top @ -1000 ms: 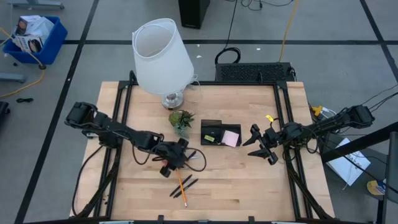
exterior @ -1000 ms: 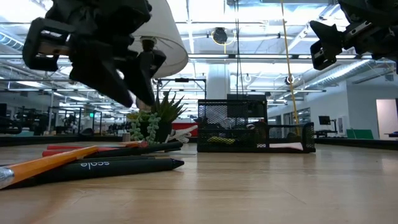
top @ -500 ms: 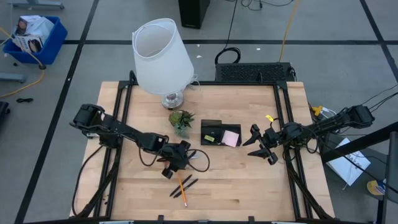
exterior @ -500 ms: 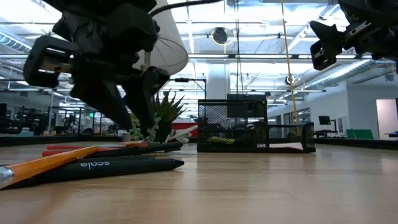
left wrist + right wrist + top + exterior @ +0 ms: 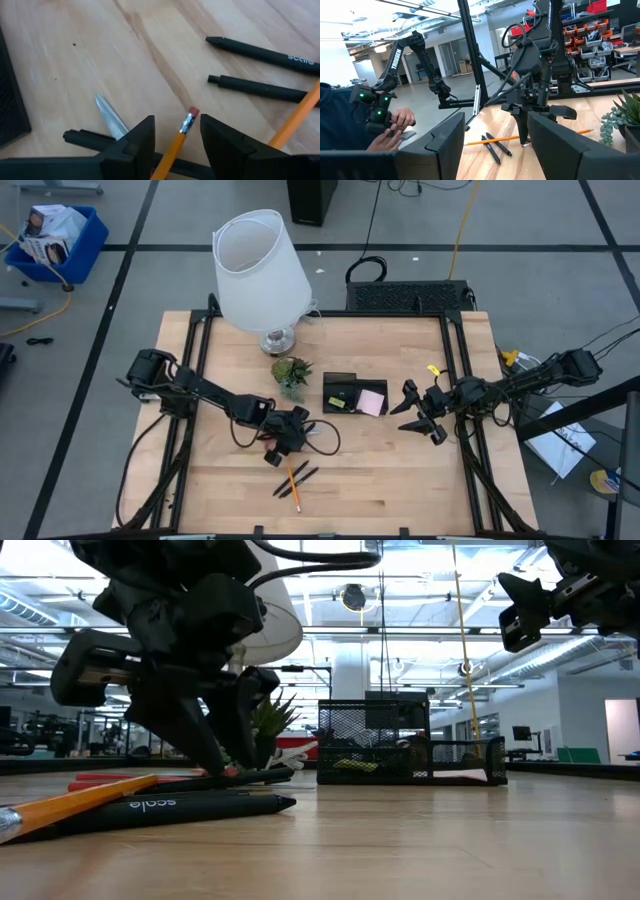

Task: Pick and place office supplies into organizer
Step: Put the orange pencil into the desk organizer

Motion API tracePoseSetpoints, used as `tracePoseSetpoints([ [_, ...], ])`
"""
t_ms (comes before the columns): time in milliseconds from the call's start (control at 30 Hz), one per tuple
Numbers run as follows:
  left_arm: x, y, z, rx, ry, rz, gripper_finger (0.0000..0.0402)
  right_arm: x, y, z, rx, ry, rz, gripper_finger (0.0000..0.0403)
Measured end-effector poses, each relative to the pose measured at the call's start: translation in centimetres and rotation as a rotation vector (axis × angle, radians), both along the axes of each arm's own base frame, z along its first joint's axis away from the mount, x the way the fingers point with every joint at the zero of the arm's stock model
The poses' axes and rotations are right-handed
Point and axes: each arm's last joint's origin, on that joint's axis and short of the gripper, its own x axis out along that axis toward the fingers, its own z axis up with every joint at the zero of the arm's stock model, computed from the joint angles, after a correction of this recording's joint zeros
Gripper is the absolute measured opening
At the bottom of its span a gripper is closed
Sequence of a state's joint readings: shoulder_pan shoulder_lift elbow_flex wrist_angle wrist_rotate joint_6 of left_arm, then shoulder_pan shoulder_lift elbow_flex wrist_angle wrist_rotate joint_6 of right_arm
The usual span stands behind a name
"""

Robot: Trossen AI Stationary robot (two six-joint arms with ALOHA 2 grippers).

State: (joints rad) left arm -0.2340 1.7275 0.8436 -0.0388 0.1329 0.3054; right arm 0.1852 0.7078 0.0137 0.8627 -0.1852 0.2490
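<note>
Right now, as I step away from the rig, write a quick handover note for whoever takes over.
Left gripper: open, low over the table, its fingers on either side of an orange pencil, not gripping it.
Right gripper: open, empty, waiting in the air to the right of the organizer.
Done: pink sticky-note pad and a yellow-green piece sit in the organizer.
Left: two pencils, three black pens, and scissors beside one pencil, all on the table.

The high view looks straight down; the low view sits level; both share the organizer (image 5: 353,394).
</note>
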Motion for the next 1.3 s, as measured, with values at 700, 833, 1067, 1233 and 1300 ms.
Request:
tracePoseSetpoints([
  [700, 0.5, 0.1, -1.5, -0.005, 0.016, 0.002, 0.0117, 0.0, 0.0, 0.0, 0.0, 0.0, 0.0, 0.0208],
  [833, 0.6, 0.5, -1.5, -0.015, 0.019, 0.018, 0.0117, 0.0, 0.0, 0.0, 0.0, 0.0, 0.0, 0.0212],
  [1067, 0.9, 0.6, -1.3, -0.028, -0.011, 0.031, 0.0097, 0.0, 0.0, 0.0, 0.0, 0.001, 0.0, 0.0208],
  [1233, 1.1, 0.6, -1.2, -0.025, -0.029, 0.052, 0.0042, 0.0, 0.0, 0.0, 0.0, 0.001, 0.0, 0.0212],
  [1300, 1.1, 0.7, -1.2, -0.026, -0.036, 0.069, 0.0022, 0.0, 0.0, 0.0, 0.0, 0.001, 0.0, 0.0212],
])
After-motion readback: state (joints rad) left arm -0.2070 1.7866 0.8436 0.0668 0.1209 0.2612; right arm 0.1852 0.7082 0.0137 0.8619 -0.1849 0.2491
